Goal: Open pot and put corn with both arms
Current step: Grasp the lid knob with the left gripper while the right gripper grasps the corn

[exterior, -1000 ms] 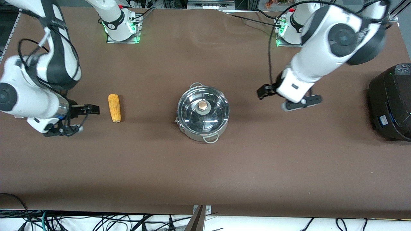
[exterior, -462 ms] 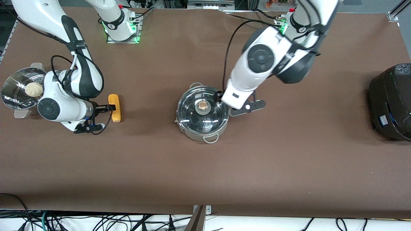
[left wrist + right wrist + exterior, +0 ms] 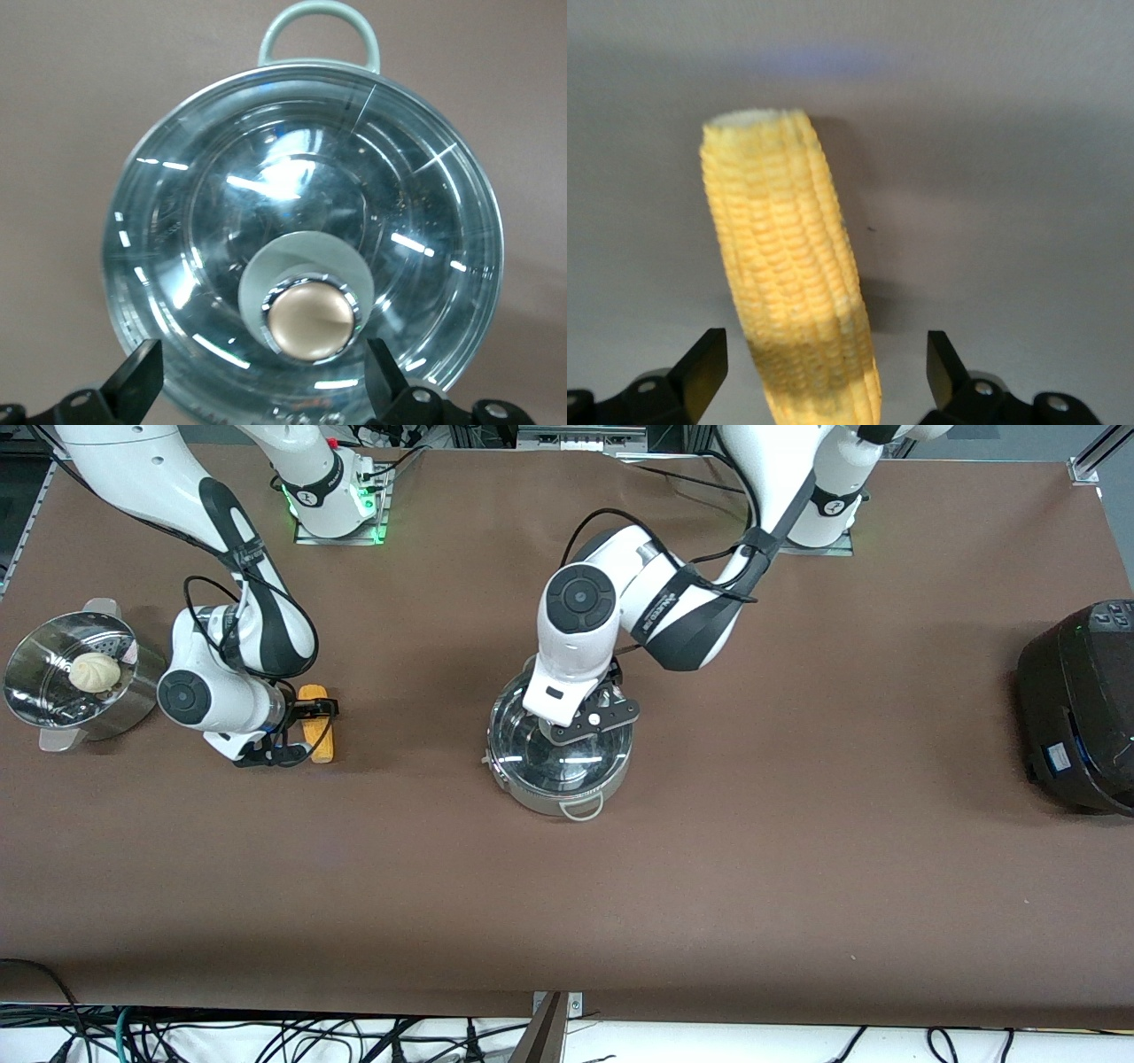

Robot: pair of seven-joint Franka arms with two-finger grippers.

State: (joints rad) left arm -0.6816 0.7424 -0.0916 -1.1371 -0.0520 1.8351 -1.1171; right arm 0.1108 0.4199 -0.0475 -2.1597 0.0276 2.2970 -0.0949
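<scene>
Brown table [image 3: 709, 868] lay mostly bare. Left gripper [image 3: 266, 390] hung open over the lidded pot [image 3: 560, 766] mid-table, having swung in from beside it. Right gripper [image 3: 824, 372] straddled the corn [image 3: 321, 742] open, newly arrived; steamer [image 3: 53, 691] and cooker [image 3: 1076, 708] at the ends.

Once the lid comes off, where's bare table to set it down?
Bare table lies between the pot and the black cooker, and all along the camera edge. It is tighter between the corn and the bun steamer.
</scene>
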